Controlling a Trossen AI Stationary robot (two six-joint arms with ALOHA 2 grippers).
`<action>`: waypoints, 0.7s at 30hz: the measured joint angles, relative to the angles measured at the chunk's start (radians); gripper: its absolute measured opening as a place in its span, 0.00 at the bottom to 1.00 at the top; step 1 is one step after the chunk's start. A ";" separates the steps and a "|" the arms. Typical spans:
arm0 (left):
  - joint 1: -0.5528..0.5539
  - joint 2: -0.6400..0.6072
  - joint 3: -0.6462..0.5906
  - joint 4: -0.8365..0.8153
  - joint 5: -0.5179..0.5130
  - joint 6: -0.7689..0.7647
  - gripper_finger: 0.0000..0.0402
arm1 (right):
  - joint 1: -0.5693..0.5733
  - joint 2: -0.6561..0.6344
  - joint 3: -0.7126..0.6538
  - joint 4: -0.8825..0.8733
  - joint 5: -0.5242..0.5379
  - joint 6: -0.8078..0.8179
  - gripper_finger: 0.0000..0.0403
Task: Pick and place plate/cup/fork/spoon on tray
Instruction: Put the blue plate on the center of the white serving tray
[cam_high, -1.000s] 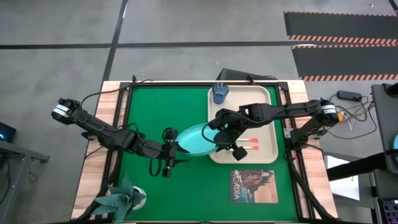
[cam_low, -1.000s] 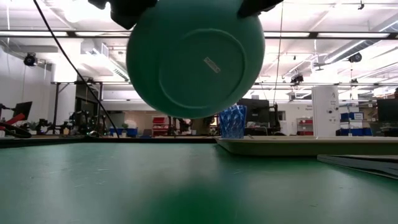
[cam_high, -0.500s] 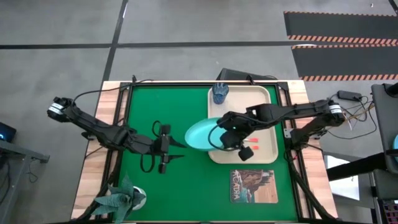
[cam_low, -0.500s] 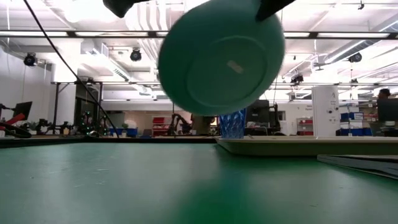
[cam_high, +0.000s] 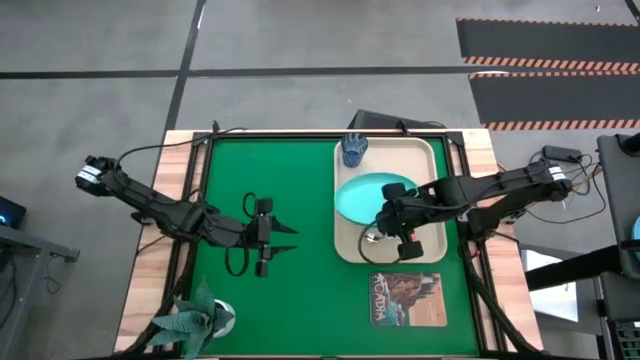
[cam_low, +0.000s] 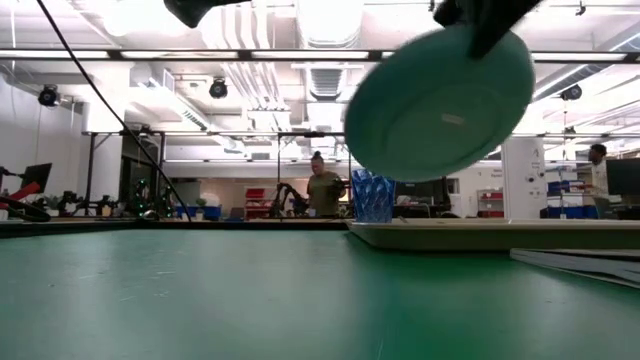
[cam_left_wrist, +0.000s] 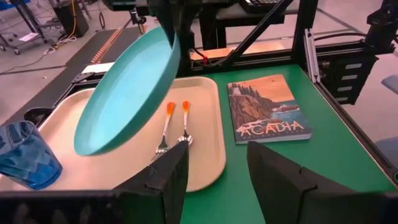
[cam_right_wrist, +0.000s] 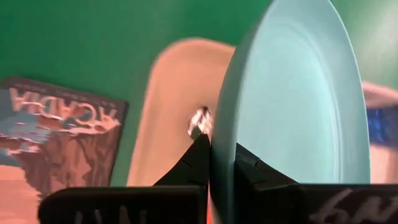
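The turquoise plate (cam_high: 362, 196) hangs tilted over the beige tray (cam_high: 425, 155), with my right gripper (cam_high: 390, 213) shut on it. In the low view the plate (cam_low: 440, 100) is well above the tray (cam_low: 500, 235). The blue cup (cam_high: 354, 149) stands in the tray's far left corner. The fork and spoon (cam_left_wrist: 166, 124) (cam_left_wrist: 185, 118), both red-orange handled, lie side by side on the tray below the plate. I cannot tell which is which. My left gripper (cam_high: 288, 232) hovers open over the green mat, left of the tray, with nothing between its fingers (cam_left_wrist: 177, 162). My right gripper pinches the plate's rim (cam_right_wrist: 219, 152) between its two fingers, one on each face. The fingers come slanting down from the table's right side, at the plate's near right edge. The plate is lifted clear of the tray and steeply tilted.
A printed Acadia picture card (cam_high: 408, 298) lies on the mat just near of the tray. A small potted plant (cam_high: 195, 318) stands at the near left corner. Open green mat (cam_high: 260, 180) lies left of the tray. People stand in the room behind (cam_low: 325, 190).
My right gripper has carried the plate toward the table's right edge, from over the green mat to over the tray. It has rolled and tipped on the way, so the plate has turned and now leans differently. The plate stays clear of the table throughout.
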 joint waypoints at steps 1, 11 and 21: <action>0.000 0.000 0.000 0.000 0.000 0.000 0.37 | 0.000 -0.009 -0.021 0.001 0.013 0.017 0.03; 0.001 0.000 0.000 0.000 0.000 0.000 0.37 | 0.000 -0.074 -0.192 0.002 0.177 0.161 0.03; 0.000 0.001 0.000 0.001 0.000 -0.001 0.37 | 0.000 -0.067 -0.370 0.094 0.361 0.262 0.03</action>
